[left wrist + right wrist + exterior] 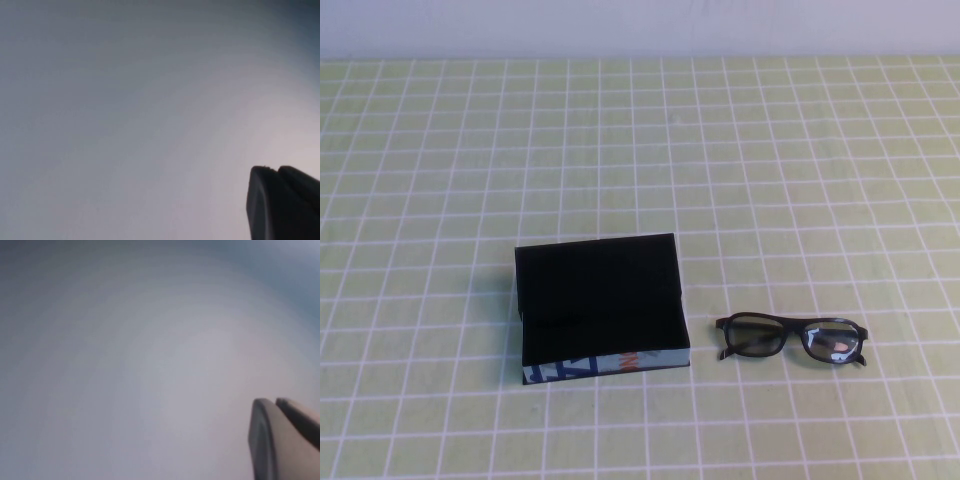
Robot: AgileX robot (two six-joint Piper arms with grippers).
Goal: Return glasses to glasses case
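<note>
The glasses case [601,303] lies open in the middle of the table, its black flap lid raised at the back and its blue, white and orange-red printed side facing the near edge. The black-framed glasses [790,338] lie on the cloth just right of the case, apart from it, arms folded. Neither arm shows in the high view. My left gripper [276,169] shows only in the left wrist view, fingertips together, against a blank pale background. My right gripper [275,401] shows likewise in the right wrist view, shut and empty.
The table is covered by a yellow-green cloth with a white grid [770,180]. A pale wall [640,25] runs along the far edge.
</note>
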